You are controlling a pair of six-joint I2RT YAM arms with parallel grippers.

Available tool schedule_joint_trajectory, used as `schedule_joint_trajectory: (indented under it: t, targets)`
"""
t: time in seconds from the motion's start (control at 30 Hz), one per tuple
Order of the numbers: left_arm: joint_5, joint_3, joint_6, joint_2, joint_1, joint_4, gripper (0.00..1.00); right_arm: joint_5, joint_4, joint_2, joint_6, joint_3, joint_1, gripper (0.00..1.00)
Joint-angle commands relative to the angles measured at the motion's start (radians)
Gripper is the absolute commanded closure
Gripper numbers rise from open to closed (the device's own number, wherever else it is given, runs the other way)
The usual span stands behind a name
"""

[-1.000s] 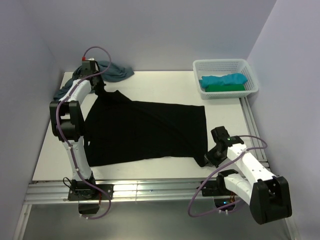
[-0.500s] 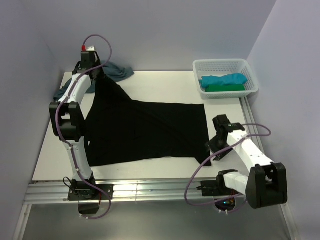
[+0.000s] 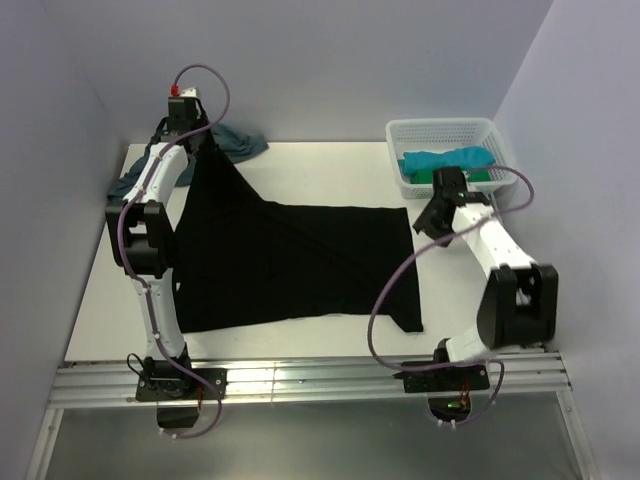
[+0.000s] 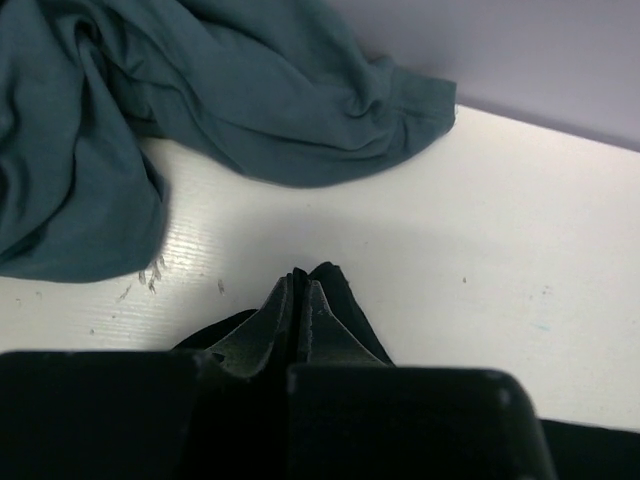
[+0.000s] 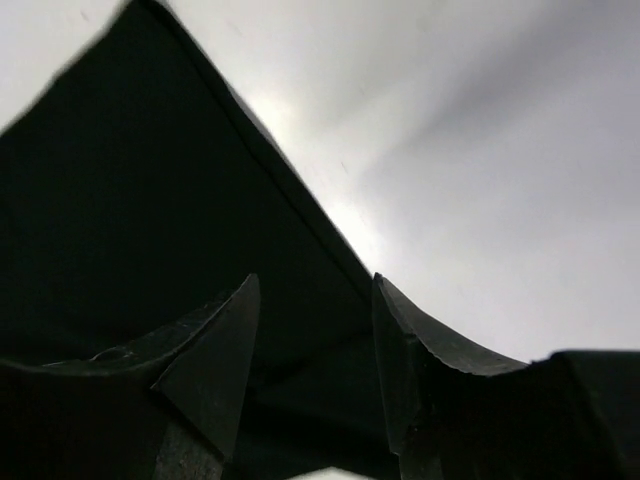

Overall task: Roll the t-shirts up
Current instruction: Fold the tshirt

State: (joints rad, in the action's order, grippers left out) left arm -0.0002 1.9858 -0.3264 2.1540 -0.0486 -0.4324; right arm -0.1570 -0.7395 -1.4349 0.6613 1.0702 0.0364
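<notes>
Left gripper (image 4: 300, 300): pinched shut on a corner of the black t-shirt (image 3: 290, 260), raised at the far left.
Right gripper (image 5: 315, 310): jaws apart, empty, over that shirt's far right corner; contact uncertain.
Black t-shirt: mostly flat on the table (image 3: 330, 165), unrolled.
Dusty-blue t-shirt (image 4: 250, 90): crumpled heap just beyond, unrolled.
Turquoise t-shirt (image 3: 470, 157), green t-shirt (image 3: 490, 173): bundled in the basket (image 3: 440, 127), seemingly finished.
Green one partly hidden by the right arm; no print discernible.
</notes>
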Motion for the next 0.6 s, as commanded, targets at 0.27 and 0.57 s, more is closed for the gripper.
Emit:
schedule_joint_trajectory:
  t: [0.27, 0.57]
  targets:
    - [0.019, 0.008, 0.007, -0.009, -0.007, -0.003, 1.00, -0.067, 0.270, -0.468, -0.255, 0.368, 0.082, 0.45]
    - [0.016, 0.005, 0.010, -0.019, -0.013, -0.012, 1.00, -0.072, 0.197, -0.691, -0.259, 0.568, 0.080, 0.47]
